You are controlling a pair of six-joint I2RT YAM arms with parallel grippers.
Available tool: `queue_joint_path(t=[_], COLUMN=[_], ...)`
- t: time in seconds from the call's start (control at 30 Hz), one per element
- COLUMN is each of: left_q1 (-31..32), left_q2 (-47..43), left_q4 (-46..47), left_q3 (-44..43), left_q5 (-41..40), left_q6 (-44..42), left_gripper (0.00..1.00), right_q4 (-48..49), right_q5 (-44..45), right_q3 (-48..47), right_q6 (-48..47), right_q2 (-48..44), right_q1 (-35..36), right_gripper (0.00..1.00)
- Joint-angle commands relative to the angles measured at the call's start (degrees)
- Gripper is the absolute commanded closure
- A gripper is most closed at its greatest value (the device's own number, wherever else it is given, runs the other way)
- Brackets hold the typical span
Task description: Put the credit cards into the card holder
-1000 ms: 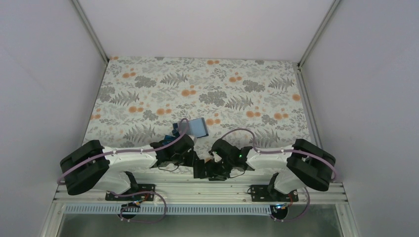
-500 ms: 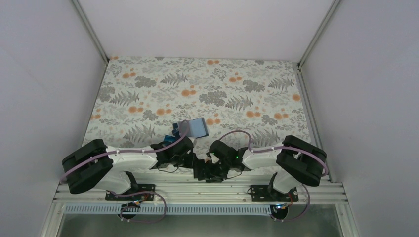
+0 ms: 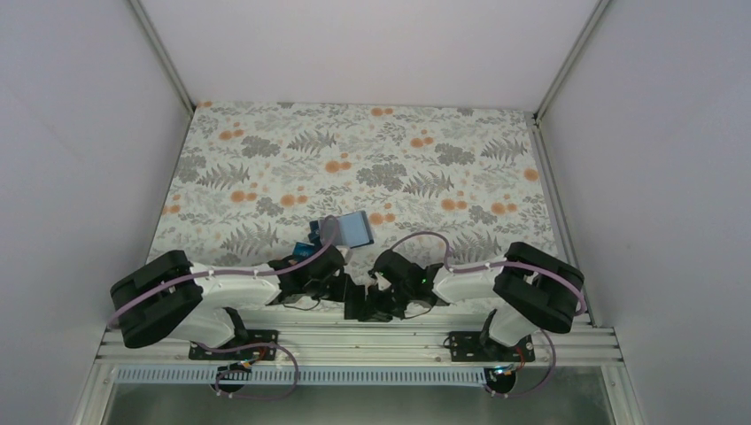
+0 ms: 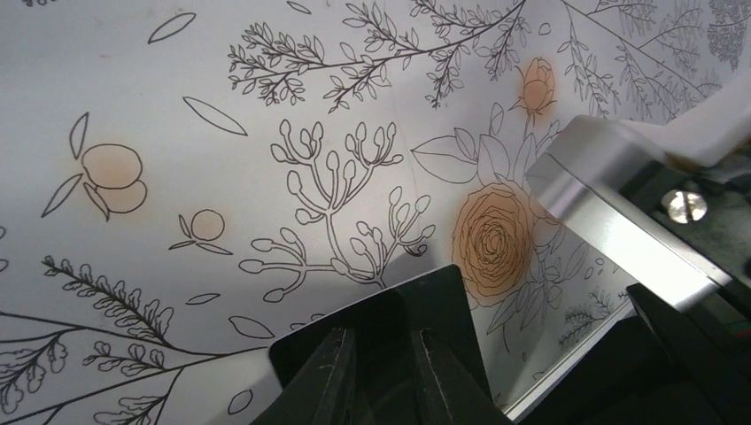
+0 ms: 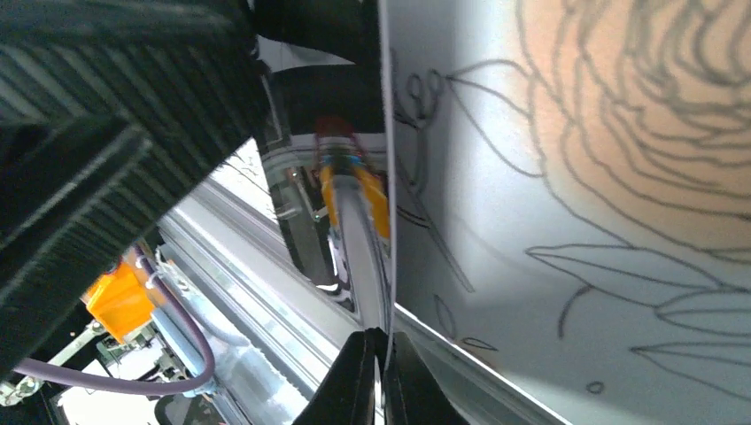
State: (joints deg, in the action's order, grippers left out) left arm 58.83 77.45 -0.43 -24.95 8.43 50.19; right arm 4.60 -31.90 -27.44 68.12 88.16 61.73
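- We are seeing the right gripper [image 5: 379, 343] clenching on a thin card [image 5: 385, 221]. The card is showing edge-on and running straight out ahead of the fingertips, and we cannot tell its colour from that view.
- The left gripper [image 4: 381, 343] is holding its fingers close together, with a black card [image 4: 416, 301] showing face-on just past their tips. We cannot tell whether it is pinching that card or only touching it. We are judging it to be the same card that the right gripper is clamping.
- The card holder [image 3: 357, 228] is lying open on the floral cloth [image 3: 266, 150], out beyond the left gripper and apart from both sets of fingers, with its lighter inside facing up.
- Both grippers are crowding together at the near lip of the table, just beyond the metal rail [image 3: 354, 341].
- The right gripper seems to be biting only one end of a slick card. Any tug from the left fingers could be twisting it loose, and from here it would be dropping off the edge onto the rail.
- With the fingers this close together, a careless swing could be knocking one gripper into the other.
- Nothing is pinning the holder, so a card arriving at a slant could be shoving it along the cloth instead of sliding into a slot.
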Motion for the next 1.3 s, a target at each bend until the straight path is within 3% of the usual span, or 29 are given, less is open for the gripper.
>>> queue_joint_path(t=[0.0,0.37,0.63,0.93,1.27], left_q1=[0.0,-0.4,-5.2,-17.0,-27.4], left_q2=[-1.2,-12.7,-14.5,-12.6,-10.9], left_q4=[-2.0,-17.5,-22.1,-19.0,-9.4], left_q3=[1.0,-6.2,-13.6,-19.8,-21.7], left_q5=[-0.5,-10.3,-10.7,0.5,18.3], left_q6=[1.0,0.5,-5.2,-14.2,-18.7], left_gripper=[0.81,0.77,0.72,0.66,0.61], right_q4=[-1.0,-15.1,-22.1,-20.6,-17.6], right_q5=[3.1,7.0,4.3,-6.4,-19.6], right_q3=[-1.9,-9.7,-15.2,-20.6,-24.3], right_q6=[-1.5,-13.6,-28.1,-38.5,-44.2], right_q2=[-0.7,-7.6,-12.6,-11.4,-8.9], right_q1=[-0.4,-4.8,-16.6,-31.6,-37.9], right_gripper=[0.96,0.96,0.96,0.96,0.96])
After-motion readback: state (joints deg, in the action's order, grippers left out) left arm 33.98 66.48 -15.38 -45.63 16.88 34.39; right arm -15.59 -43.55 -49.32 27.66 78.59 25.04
